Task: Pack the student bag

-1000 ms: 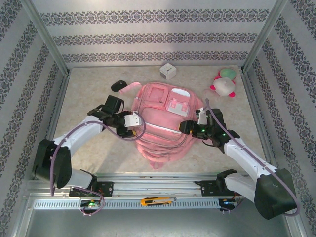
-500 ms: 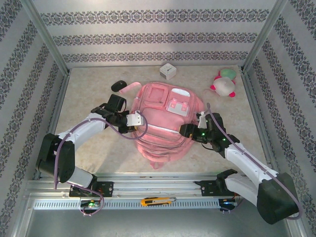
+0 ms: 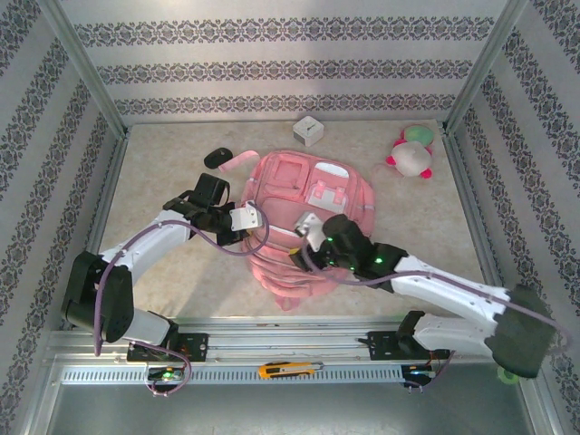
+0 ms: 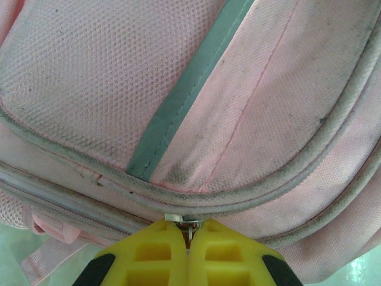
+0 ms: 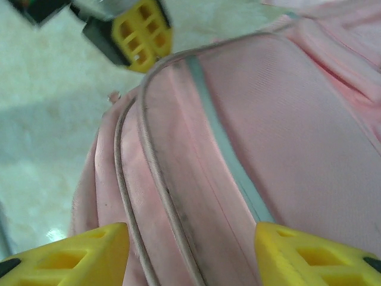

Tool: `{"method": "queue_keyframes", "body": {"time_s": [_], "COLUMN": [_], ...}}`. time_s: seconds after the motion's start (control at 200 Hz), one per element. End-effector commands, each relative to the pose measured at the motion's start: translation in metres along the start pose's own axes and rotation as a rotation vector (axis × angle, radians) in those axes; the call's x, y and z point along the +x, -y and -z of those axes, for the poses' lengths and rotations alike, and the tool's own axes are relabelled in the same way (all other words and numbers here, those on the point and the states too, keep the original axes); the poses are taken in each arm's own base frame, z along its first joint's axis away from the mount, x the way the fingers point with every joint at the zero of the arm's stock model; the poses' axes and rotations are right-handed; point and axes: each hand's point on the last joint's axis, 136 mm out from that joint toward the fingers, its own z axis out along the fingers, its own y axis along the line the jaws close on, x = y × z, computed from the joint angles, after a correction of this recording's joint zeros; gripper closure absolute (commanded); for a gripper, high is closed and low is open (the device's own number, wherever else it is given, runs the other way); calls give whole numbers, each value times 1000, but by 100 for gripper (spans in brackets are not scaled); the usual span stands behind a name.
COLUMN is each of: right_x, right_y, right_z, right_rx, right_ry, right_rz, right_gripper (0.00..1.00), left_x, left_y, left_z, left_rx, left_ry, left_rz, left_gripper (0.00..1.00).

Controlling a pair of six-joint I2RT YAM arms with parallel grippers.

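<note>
The student bag (image 3: 283, 178), a big pink backpack with pale trim, lies flat in the middle of the table. At the bag's left edge, my left gripper (image 3: 260, 234) is shut on a small metal zipper pull (image 4: 189, 226), which is pinched between its yellow fingertips (image 4: 161, 238). My right gripper (image 3: 301, 246) hovers over the bag's lower front with its jaws open. In the right wrist view, the piped seam (image 5: 172, 202) and grey stripe (image 5: 226, 149) run between the right gripper's (image 5: 190, 262) spread fingers. The left gripper's yellow finger (image 5: 143, 33) is at the top of that view.
A white cube (image 3: 308, 130) stands behind the bag. A pink-and-white plush toy (image 3: 411, 154) lies at the back right. A black object (image 3: 216, 157) sits by a pink strap (image 3: 241, 161) at the back left. An orange utility knife (image 3: 288, 369) rests on the front rail.
My left gripper has closed on the zipper pull at the bag's left edge. The right arm swung left from the bag's right side across its lower front.
</note>
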Motion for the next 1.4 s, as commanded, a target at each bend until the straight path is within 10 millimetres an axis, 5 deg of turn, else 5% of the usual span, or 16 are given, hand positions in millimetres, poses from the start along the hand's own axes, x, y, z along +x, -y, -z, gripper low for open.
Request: {"method": "queue_keyframes", "body": {"time_s": [0.0, 0.12, 0.35, 0.654, 0.784, 0.879, 0.979, 1.119, 1.259, 1.394], "right_x": [-5, -1, -10, -30, -32, -29, -24, -10, 13, 38], "right_y": [1, 13, 36, 35, 27, 11, 6, 42, 83, 119], "right_z": [-24, -49, -64, -62, -54, -35, -9, 25, 47, 48], "right_rx": [30, 93, 154, 84, 24, -93, -143, -57, 6, 101], "right_ry": [-37, -83, -17, 99, 127, 133, 118, 129, 144, 84], "right_rz": [295, 343, 256, 230, 216, 158, 2, -384, -714, -900], "right_gripper": [43, 47, 75, 81, 74, 51, 45, 39, 38, 39], "left_x": [-9, -13, -22, -54, -77, -75, -71, -78, -80, -58], "left_y": [19, 26, 56, 98, 92, 80, 73, 47, 25, -5], "left_z": [6, 11, 8, 2, -1, 0, 12, 36, 42, 25], "left_rx": [63, 93, 176, 257, 204, 124, 72, -19, -70, -206], "left_ry": [41, 55, 91, 157, 238, 236, 213, 257, 239, 150], "left_rz": [44, 78, 124, 160, 195, 218, 227, 433, 584, 739], "left_gripper": [100, 100, 100, 100, 96, 79, 59, 36, 33, 31]}}
